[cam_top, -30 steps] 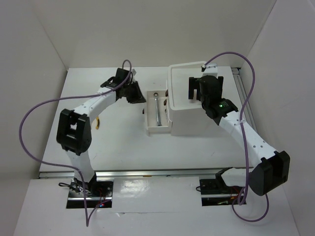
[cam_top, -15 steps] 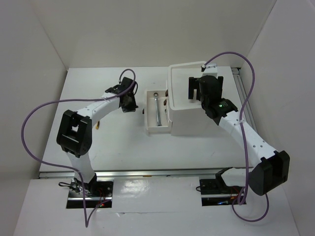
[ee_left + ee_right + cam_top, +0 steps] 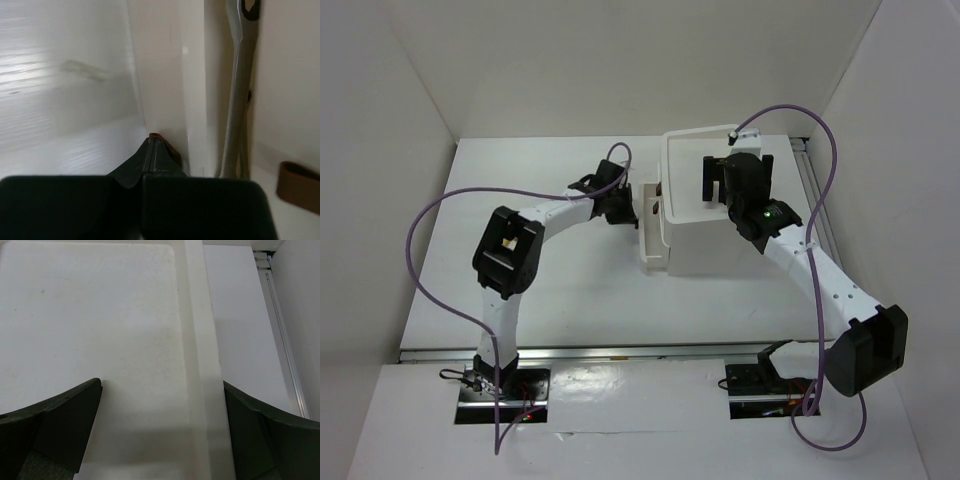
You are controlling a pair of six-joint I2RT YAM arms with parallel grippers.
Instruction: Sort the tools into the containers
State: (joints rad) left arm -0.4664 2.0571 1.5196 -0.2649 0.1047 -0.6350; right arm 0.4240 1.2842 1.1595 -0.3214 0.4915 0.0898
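Observation:
The white cabinet [image 3: 720, 235] stands right of centre on the table. Its lower drawer [image 3: 650, 240] sticks out a short way to the left. My left gripper [image 3: 626, 210] is shut, its tip [image 3: 152, 141] pressed against the drawer's front wall [image 3: 165, 75] beside a dark red knob [image 3: 170, 149]. A silver ratchet wrench [image 3: 239, 100] lies inside the drawer. My right gripper [image 3: 734, 178] hangs open and empty over the cabinet's top tray [image 3: 90, 315], its jaws wide apart [image 3: 162, 405]. Another tool shows beside the wrench, and a yellow one partly behind my left arm.
A second dark red knob [image 3: 298, 182] shows on the cabinet face. The tray's raised rim [image 3: 200, 340] runs between my right fingers. A metal rail [image 3: 280, 330] lines the table's right edge. White walls enclose the table on three sides.
My left gripper has moved right against the drawer front, and the drawer has slid most of the way into the cabinet. The right arm has not moved.

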